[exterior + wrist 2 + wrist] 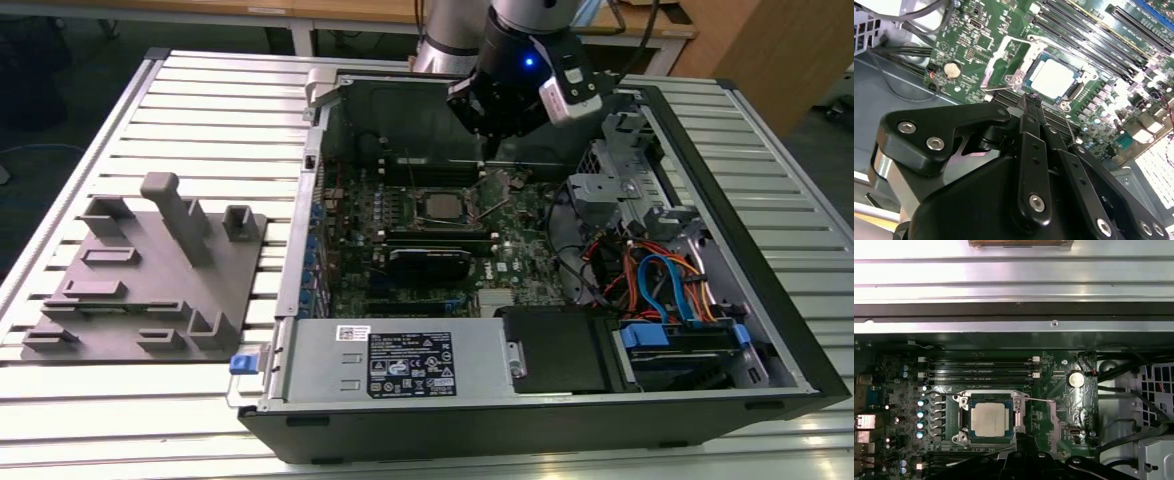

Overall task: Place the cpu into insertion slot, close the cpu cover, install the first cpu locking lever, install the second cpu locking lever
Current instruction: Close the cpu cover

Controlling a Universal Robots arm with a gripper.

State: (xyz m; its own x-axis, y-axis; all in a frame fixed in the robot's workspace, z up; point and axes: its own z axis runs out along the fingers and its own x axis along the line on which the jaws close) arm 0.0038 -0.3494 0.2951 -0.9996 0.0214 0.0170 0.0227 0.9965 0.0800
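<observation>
Right up close in the second wrist view, the hand [1031,98] was clenched, its two black fingers [1026,145] meeting at the tips with nothing visible between them. Those tips hung just beside the near edge of the insertion slot [957,438], above the green board [969,30], and I could not tell whether they touched anything. What looked like a wire lever [1069,125] ran close past the fingers. Just beyond, the cpu [990,419] sat square in the slot, pale face up. The cpu cover [1017,416] stood open, swung up off the chip on the coin battery's side. So only the first step seemed done, and I judged the work to stand at closing the cpu cover; whether either lever was already hooked down could not be made out. One side of the open cover reached out from the slot's corner toward the coin battery [1075,378]. Handling a wire lever would call for a small, exact push with the closed tips: down on the springy wire, then sideways under its catch, without sliding off onto the chip's face or the small parts crowded round the slot. Farther off lay the long memory slots [979,369], then the wall of the computer case [534,430]. The case stood open on the slatted tabletop [200,90], with a grey moulded tray [134,305] well apart at the exterior view's left.
</observation>
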